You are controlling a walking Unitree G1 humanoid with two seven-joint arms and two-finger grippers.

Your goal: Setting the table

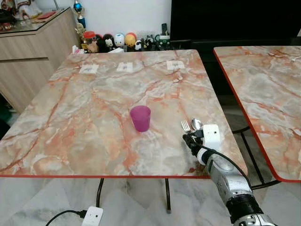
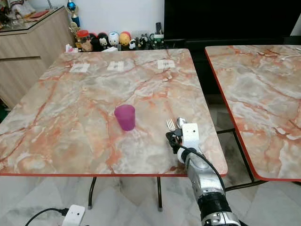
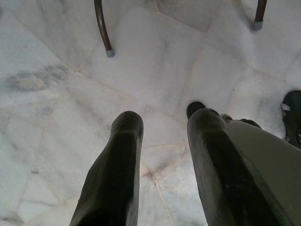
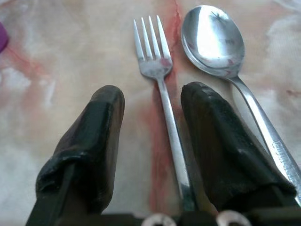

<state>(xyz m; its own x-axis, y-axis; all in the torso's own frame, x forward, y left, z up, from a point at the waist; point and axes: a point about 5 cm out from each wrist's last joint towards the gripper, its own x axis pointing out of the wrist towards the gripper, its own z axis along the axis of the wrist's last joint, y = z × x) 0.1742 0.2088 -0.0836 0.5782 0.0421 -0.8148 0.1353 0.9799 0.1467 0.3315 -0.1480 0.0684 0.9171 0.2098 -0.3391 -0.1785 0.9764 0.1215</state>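
Observation:
A silver fork (image 4: 153, 56) and a silver spoon (image 4: 214, 40) lie side by side on the marble table (image 1: 94, 94), near its front right corner. My right gripper (image 4: 153, 94) rests low over the table, open, with the fork's handle running between its two fingers (image 4: 101, 127); the spoon's handle passes just outside one finger. From the head camera, the fork (image 1: 186, 125) and spoon (image 1: 197, 124) tips stick out beyond the gripper (image 1: 190, 140). A purple cup (image 1: 140, 117) stands upright to their left. My left gripper (image 3: 164, 120) hangs open over the floor.
Three small paper labels (image 1: 124, 67) lie along the table's far edge. A second marble table (image 1: 263, 84) stands to the right across a narrow gap. Figurines (image 1: 117, 41) and a wooden cabinet (image 1: 28, 52) sit behind. The white camera housing on my left arm is above the floor.

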